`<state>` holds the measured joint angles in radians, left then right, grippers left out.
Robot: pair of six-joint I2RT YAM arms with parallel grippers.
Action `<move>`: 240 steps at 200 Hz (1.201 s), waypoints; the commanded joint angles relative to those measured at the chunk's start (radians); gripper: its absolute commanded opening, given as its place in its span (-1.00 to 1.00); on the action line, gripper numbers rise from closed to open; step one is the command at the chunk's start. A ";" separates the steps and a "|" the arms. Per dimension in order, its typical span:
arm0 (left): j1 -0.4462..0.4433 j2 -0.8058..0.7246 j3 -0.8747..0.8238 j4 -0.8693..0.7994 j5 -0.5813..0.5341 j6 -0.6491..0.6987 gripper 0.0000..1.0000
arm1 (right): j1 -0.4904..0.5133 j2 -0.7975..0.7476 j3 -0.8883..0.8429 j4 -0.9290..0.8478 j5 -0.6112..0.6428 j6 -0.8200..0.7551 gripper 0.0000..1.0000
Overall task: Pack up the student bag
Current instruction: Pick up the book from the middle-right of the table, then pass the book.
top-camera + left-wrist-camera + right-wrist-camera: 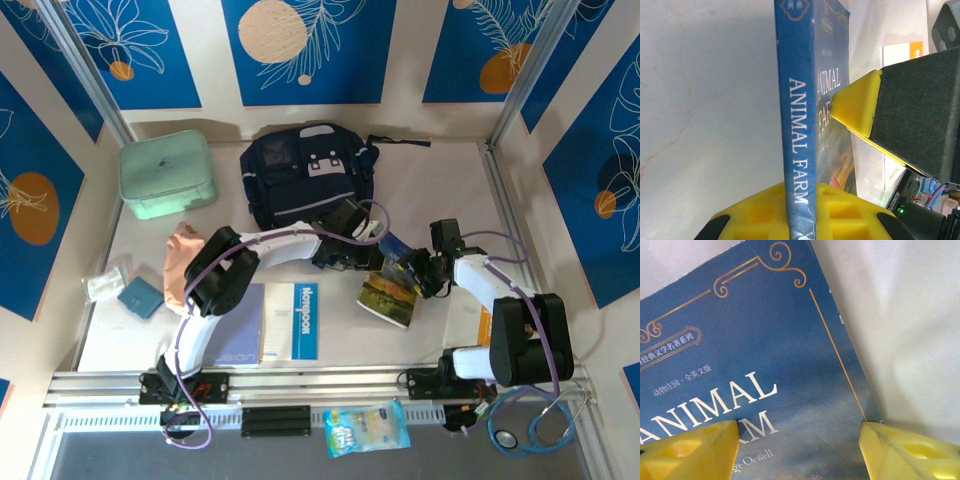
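Yellow fingers of the left gripper [799,205] were pressed against both faces of a blue book [796,100], Animal Farm, which was clamped at its spine edge at the bottom of the left wrist view. The right gripper [799,445] was spread wide, its yellow tips seen at the lower corners of the right wrist view with the cover lying behind them. In the overhead view the book was found right of centre, between the arms. The student bag [300,175] was laid at upper centre, with a mint green box [165,175] to its left.
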<state>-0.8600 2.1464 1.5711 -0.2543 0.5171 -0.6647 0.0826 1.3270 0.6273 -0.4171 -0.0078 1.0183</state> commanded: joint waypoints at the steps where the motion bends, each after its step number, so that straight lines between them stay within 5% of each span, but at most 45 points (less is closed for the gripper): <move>1: 0.046 -0.121 -0.027 0.003 -0.048 0.035 -1.00 | 0.009 -0.007 -0.012 0.075 -0.069 -0.004 0.37; 57: 0.210 -0.386 -0.211 0.140 -0.162 -0.002 -1.00 | 0.089 -0.117 -0.031 0.364 -0.211 0.064 0.58; 118: 0.383 -0.665 -0.493 0.491 -0.261 -0.353 -1.00 | 0.304 -0.043 0.025 0.715 -0.220 0.283 0.94; 172: 0.423 -0.750 -0.610 0.672 -0.330 -0.527 -1.00 | 0.447 0.125 0.139 1.006 -0.189 0.412 0.96; 240: 0.427 -0.755 -0.688 0.851 -0.369 -0.708 -1.00 | 0.510 0.202 0.221 1.062 -0.072 0.408 0.79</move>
<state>-0.4438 1.4296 0.8867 0.4267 0.1761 -1.2846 0.5739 1.5043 0.8124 0.5728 -0.1398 1.4242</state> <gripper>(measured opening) 0.116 0.923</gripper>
